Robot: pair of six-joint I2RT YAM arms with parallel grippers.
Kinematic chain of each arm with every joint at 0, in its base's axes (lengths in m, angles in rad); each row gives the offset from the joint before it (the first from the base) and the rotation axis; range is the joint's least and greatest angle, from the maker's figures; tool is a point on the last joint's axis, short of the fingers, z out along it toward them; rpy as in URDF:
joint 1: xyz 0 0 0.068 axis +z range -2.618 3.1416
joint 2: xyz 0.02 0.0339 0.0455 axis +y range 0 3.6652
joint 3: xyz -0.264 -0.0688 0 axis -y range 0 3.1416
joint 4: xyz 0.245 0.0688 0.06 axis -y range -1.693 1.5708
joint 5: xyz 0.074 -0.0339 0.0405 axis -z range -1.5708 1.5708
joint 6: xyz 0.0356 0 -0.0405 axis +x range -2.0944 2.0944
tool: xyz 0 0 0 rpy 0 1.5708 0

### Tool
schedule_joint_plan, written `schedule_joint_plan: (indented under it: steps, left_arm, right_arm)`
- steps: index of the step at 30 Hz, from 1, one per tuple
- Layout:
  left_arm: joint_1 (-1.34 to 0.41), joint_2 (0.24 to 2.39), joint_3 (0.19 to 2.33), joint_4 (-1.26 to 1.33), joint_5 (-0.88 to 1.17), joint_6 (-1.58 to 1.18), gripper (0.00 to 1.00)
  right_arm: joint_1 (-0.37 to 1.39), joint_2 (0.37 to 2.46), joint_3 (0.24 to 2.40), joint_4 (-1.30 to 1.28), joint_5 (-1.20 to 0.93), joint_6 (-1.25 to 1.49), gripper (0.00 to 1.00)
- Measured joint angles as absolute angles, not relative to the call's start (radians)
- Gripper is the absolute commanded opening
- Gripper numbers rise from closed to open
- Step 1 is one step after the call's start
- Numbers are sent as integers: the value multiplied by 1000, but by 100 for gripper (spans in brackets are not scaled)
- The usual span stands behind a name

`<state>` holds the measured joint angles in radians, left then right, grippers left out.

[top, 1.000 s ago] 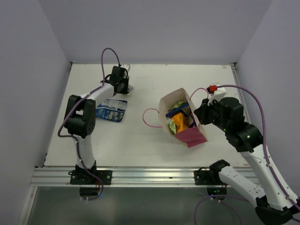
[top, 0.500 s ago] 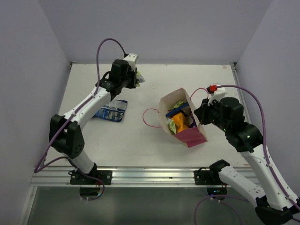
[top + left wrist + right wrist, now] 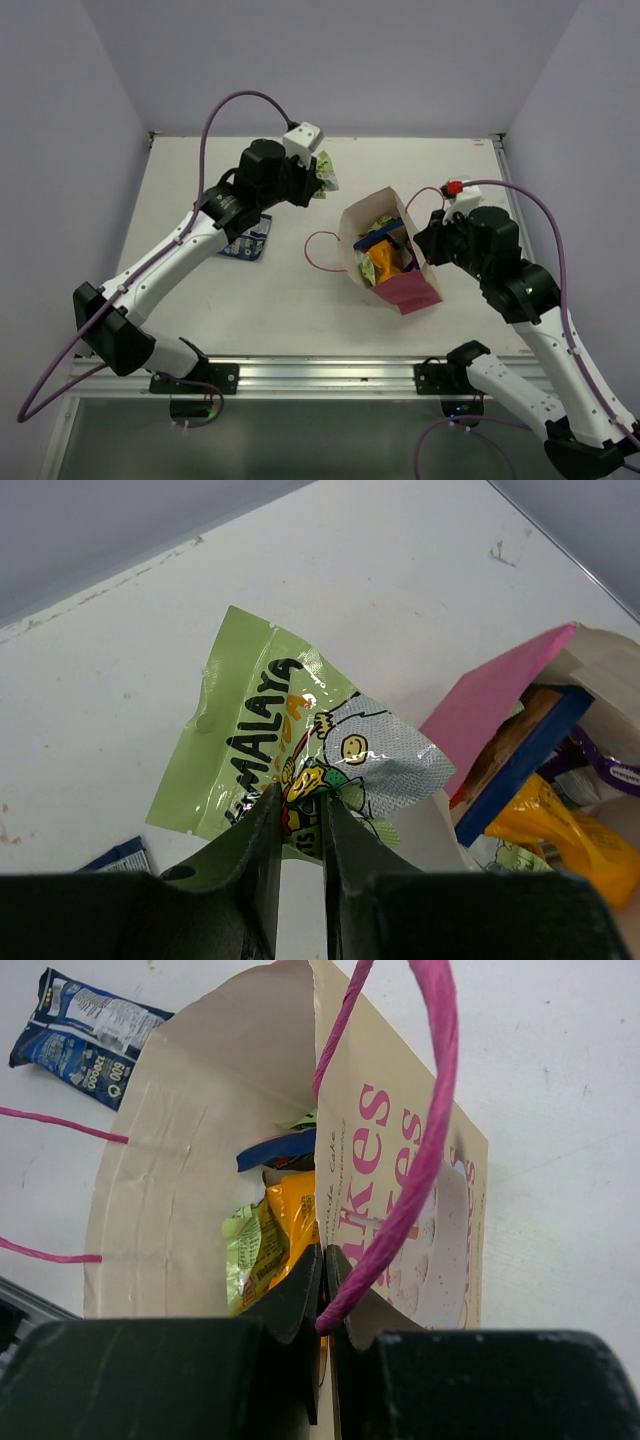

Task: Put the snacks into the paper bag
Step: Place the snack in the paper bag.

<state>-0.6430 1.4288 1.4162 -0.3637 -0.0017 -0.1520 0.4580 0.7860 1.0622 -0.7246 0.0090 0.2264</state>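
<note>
The bag point(image 3: 385, 250) sits open at about 3 o'clock on the bench point(image 3: 300, 300). It holds orange, blue, green and purple snacks, but I cannot count them all. The right fingers point(image 3: 324, 1278) pinch its edge by the cord point(image 3: 432, 1110). At 10 o'clock from the bag, the left fingers point(image 3: 300, 818) pinch a green packet point(image 3: 290, 730) in the air. A blue packet point(image 3: 248, 240) lies at 9 o'clock. I think two are left to go in.

A white table point(image 3: 290, 300) is carrying a paper bag point(image 3: 352, 232), which is sitting open. A dark blue packet point(image 3: 252, 240) is lying flat well to the bag's left, and a pink handle loop point(image 3: 316, 252) is sticking out in the air from the bag's upper edge on that same side.
</note>
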Motion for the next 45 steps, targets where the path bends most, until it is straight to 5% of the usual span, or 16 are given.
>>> schedule_joint_plan:
  steps: [20,45]
  left_arm:
    - [-966,1385,1482,-479,215,-35,17]
    - [-935,1674,1563,-451,477,-79,20]
  right_arm:
    - [458,825,1110,-761,75,205,6]
    - [458,810,1111,-777,85,206,6]
